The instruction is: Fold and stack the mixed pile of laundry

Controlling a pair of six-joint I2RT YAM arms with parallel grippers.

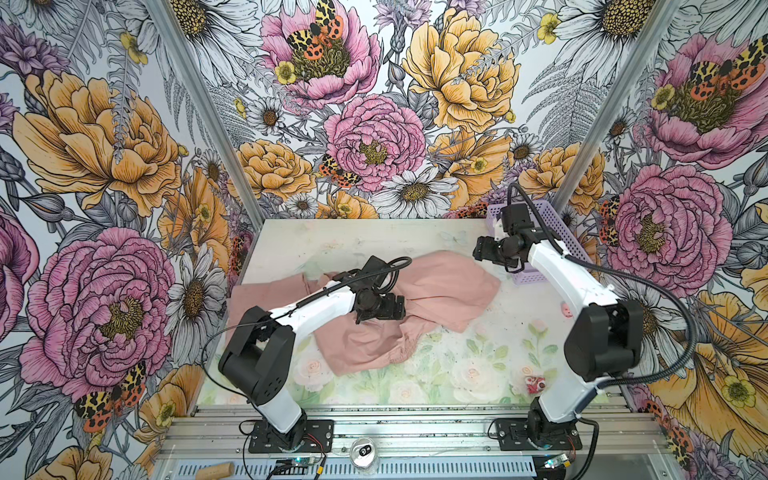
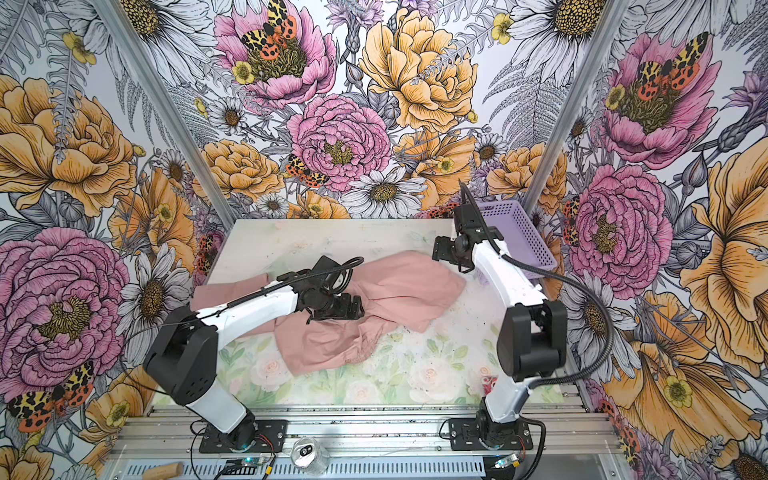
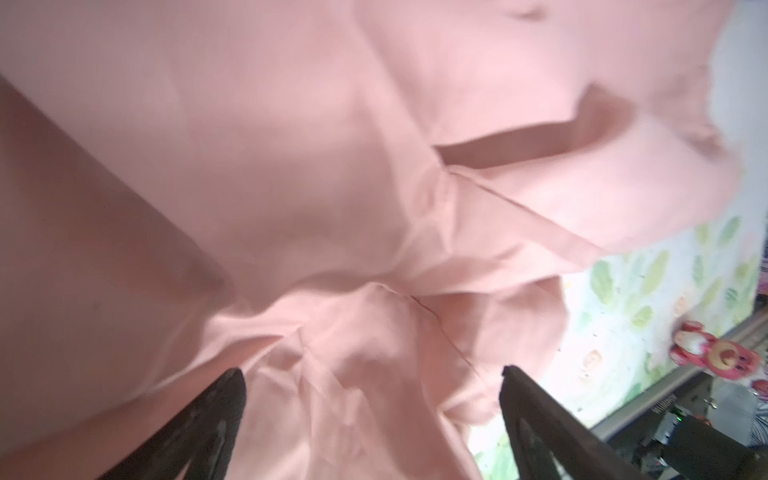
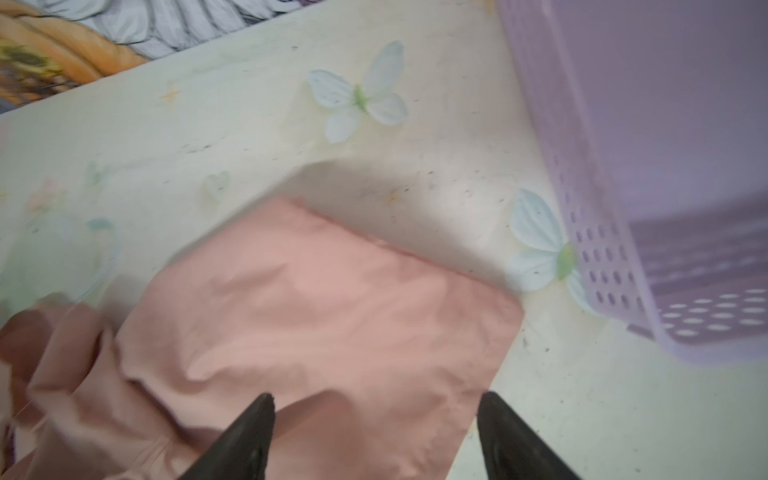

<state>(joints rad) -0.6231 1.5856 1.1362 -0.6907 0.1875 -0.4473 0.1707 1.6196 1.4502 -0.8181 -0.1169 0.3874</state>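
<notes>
Your left tool (image 3: 372,382) hangs released over the crumpled dusty-pink garment (image 1: 440,286) sprawled across the floral-printed bench (image 1: 457,365) from 9 toward 2 o'clock; clench here and you may pinch several layers. Farther off, your right tool (image 4: 376,401), also released, hovers above its 2 o'clock corner; a swing could knock the lilac perforated plastic basket (image 4: 623,208) nearby.

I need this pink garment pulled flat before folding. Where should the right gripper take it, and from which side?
Probably the squared corner of the pink garment nearest the lilac basket. It lies flat and free on the table, unlike the bunched middle. The open right gripper hovers close by; come down from the basket side, jaws across the hem.
</notes>
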